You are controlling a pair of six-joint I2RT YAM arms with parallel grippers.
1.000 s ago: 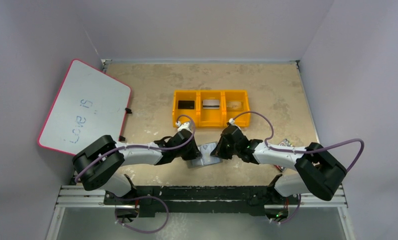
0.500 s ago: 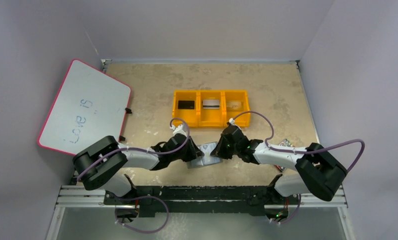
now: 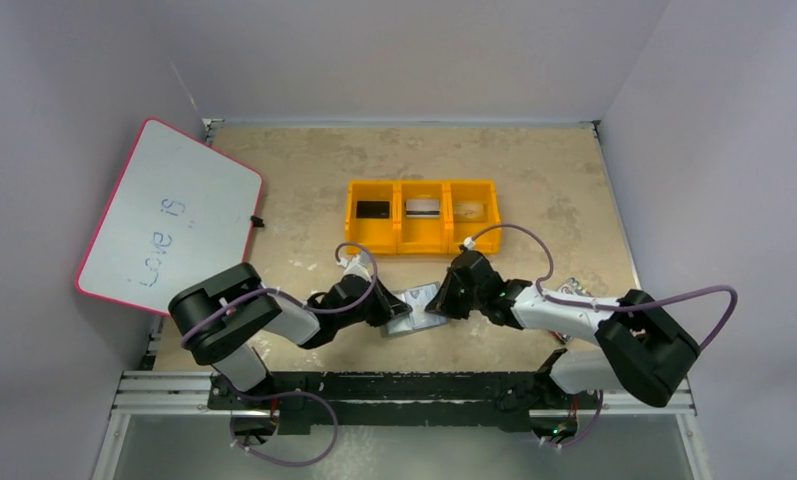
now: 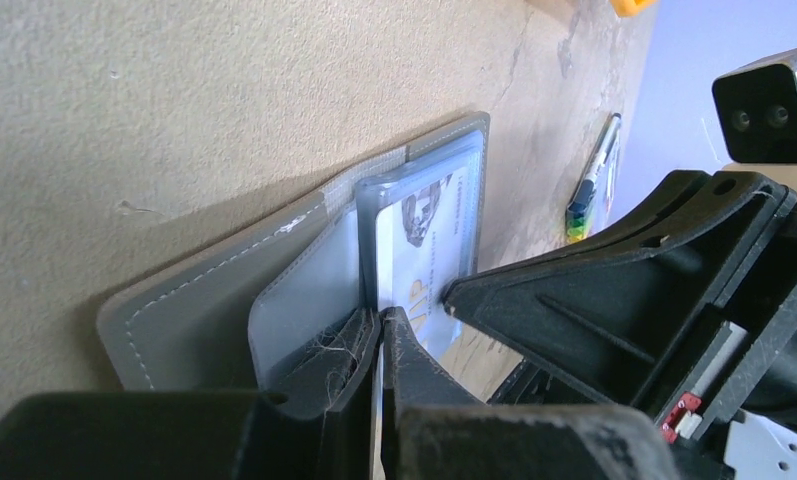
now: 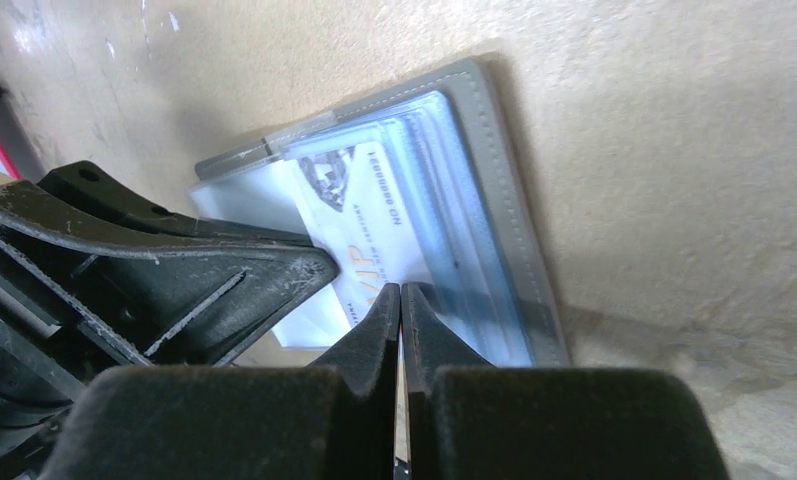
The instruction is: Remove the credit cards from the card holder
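Note:
The card holder (image 3: 411, 306) lies open between both grippers, grey cover (image 4: 204, 310) outside and clear pockets (image 5: 474, 230) inside. A white credit card (image 4: 424, 250) printed in gold sits in a pocket (image 5: 359, 210). My left gripper (image 4: 381, 315) is shut at that card's near edge, with a thin pale sheet between its tips. My right gripper (image 5: 401, 290) is shut where the card meets the stacked clear pockets. From above, the left gripper (image 3: 392, 308) and right gripper (image 3: 434, 304) meet over the holder. Black (image 3: 374, 209), silver (image 3: 423, 208) and beige (image 3: 466, 210) cards lie in the tray.
The yellow three-part tray (image 3: 422, 243) stands just behind the holder. A red-rimmed whiteboard (image 3: 169, 215) leans at the left wall. Coloured pens (image 4: 594, 170) lie on the table to the right, under the right arm (image 3: 574, 290).
The left arm's elbow has swung in toward the middle and its wrist has shifted slightly toward the near edge. The holder and the right gripper have barely moved.

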